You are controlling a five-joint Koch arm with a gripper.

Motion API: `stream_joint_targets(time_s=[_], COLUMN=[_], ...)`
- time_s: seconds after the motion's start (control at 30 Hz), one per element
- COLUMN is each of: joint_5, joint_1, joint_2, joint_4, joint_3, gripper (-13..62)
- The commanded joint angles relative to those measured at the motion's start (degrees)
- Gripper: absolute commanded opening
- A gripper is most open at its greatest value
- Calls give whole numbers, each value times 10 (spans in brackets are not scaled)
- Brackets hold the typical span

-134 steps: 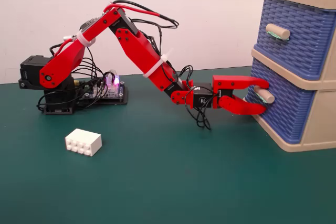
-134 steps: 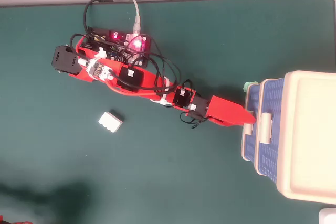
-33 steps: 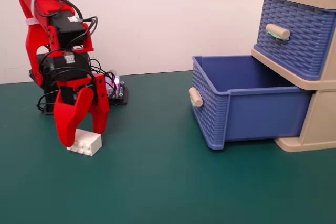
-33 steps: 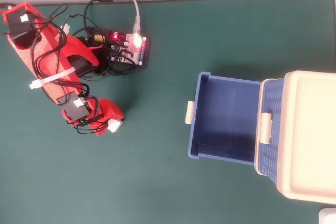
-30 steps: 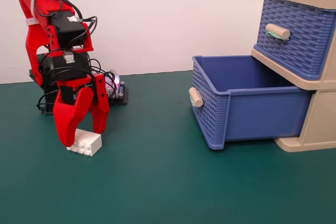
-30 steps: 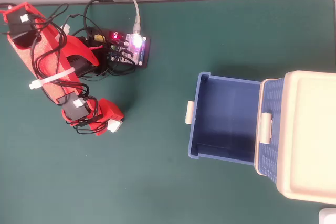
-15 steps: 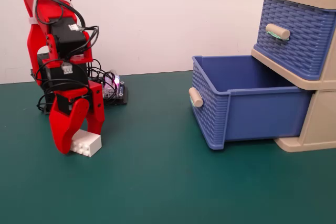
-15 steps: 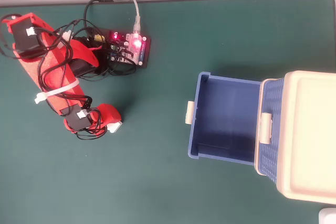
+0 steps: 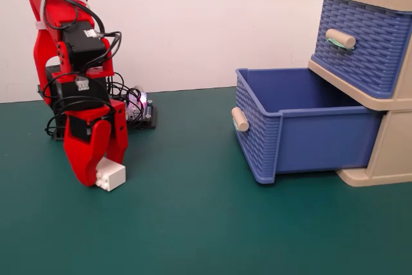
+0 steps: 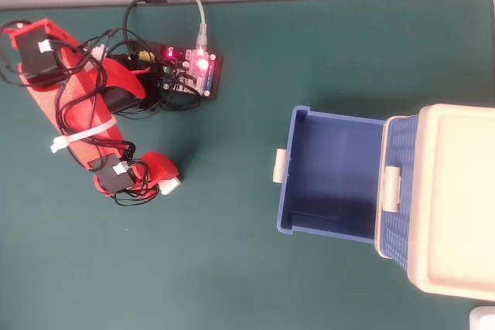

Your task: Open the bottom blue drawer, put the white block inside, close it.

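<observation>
Gripper [image 9: 103,170] down at the desk [image 9: 193,223], red jaws clamped around the white block [image 9: 111,175], which sits on or just above the green surface. Bottom blue drawer [image 9: 302,127] pulled out, empty, well apart to the right in the fixed view.

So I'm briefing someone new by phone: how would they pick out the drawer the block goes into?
Find the beige two-drawer chest at the right of the green table in the fixed view. The bottom blue drawer is the lower one, woven-textured with a beige handle. Unlike the shut upper drawer, it is pulled out and empty.
</observation>
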State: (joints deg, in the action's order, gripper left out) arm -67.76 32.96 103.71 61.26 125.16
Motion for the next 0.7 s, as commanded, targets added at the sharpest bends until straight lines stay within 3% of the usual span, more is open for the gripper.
stream_joint_targets(time_s=[0.0,0.2,0.37,0.47,0.57,0.67], joint_5=[-1,-19,-192,-362,-601,-830], joint_1=[9,-10,-16,53,200,353], joint_2=[10,63,163,166,156,79], joint_4=[0,7,109,223,265,257], joint_3=[-20,-30,-144,-285,-410,-534], gripper=[-83,-83,-83,-83,-83,-83])
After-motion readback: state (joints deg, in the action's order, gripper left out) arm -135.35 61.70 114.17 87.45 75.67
